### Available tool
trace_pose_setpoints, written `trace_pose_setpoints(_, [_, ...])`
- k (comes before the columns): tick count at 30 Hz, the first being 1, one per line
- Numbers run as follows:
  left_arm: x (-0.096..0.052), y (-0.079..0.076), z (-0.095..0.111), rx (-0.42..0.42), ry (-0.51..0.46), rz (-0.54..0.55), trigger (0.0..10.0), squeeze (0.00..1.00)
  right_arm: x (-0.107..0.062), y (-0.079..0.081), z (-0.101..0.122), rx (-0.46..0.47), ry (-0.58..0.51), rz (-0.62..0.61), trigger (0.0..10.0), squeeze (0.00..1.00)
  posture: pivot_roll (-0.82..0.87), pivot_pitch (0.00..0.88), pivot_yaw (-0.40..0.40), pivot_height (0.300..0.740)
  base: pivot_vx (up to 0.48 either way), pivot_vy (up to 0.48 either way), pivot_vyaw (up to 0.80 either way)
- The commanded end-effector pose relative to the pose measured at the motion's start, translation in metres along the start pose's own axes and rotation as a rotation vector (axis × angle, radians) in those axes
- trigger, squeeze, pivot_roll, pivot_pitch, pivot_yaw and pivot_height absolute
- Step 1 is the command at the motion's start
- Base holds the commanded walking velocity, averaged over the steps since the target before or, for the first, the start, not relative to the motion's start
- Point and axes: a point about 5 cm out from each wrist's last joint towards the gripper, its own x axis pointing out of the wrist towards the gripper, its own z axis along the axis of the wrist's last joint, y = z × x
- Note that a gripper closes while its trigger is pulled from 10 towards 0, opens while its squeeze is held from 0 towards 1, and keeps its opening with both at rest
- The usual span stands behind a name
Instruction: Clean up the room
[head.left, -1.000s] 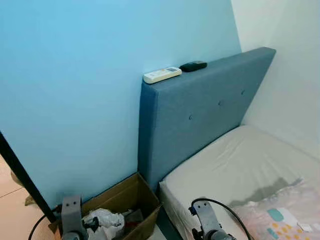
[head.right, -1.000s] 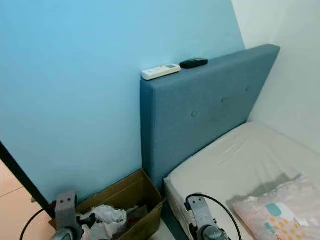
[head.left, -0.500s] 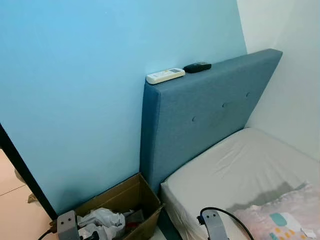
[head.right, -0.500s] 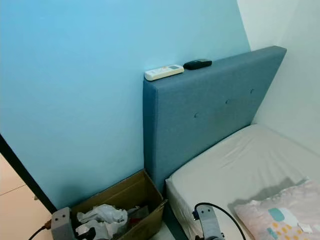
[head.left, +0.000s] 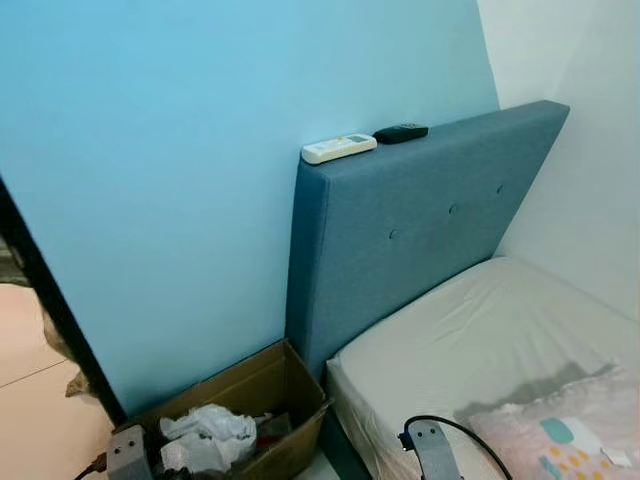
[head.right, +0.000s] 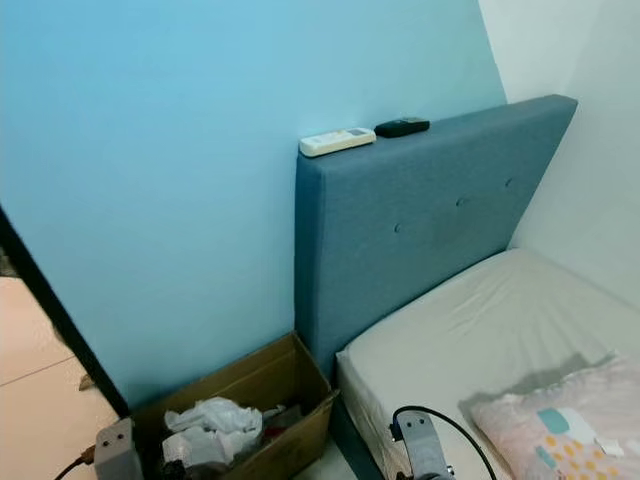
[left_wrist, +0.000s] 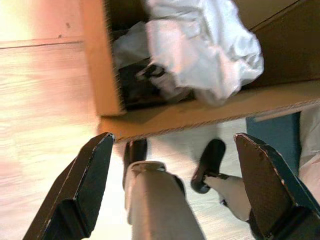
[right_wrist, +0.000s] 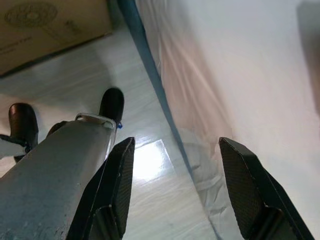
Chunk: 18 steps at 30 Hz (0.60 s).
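A brown cardboard box (head.left: 262, 395) sits on the floor against the blue wall, just beside the end of the blue headboard (head.left: 420, 215). Crumpled white paper (head.left: 205, 436) and some dark bits lie inside it. No readable writing shows. On top of the headboard rest a white remote (head.left: 339, 148) and a black remote (head.left: 400, 132). A white mattress (head.left: 480, 340) carries a patterned pillow (head.left: 560, 435). The left claw (left_wrist: 175, 185) hangs released near the box; the right claw (right_wrist: 172, 185) hangs released beside the mattress.
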Motion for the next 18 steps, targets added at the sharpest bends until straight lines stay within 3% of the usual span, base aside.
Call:
trace_pose_setpoints(1, [-0.0011, 0.0062, -0.0026, -0.002, 0.02, 0.018, 10.0, 0.0, -0.0009, -0.0041, -0.0059, 0.006, 0.021, -0.012, 10.0, 0.0, 0.03, 0.015, -0.075, 0.732, -0.356, 0.0, 0.0])
trace_pose_setpoints(14, [-0.0001, 0.003, -0.0008, 0.012, 0.022, 0.012, 10.0, 0.0, -0.0012, -0.0069, -0.0067, 0.013, 0.022, -0.022, 10.0, 0.0, 0.02, 0.006, -0.068, 0.732, -0.35, 0.0, 0.0])
trace_pose_setpoints(18, [0.0007, 0.001, 0.0016, 0.03, 0.014, 0.002, 10.0, 0.0, -0.0011, -0.0054, -0.0066, 0.017, 0.02, -0.023, 10.0, 0.0, 0.02, 0.007, -0.072, 0.732, 0.0, 0.0, 0.0])
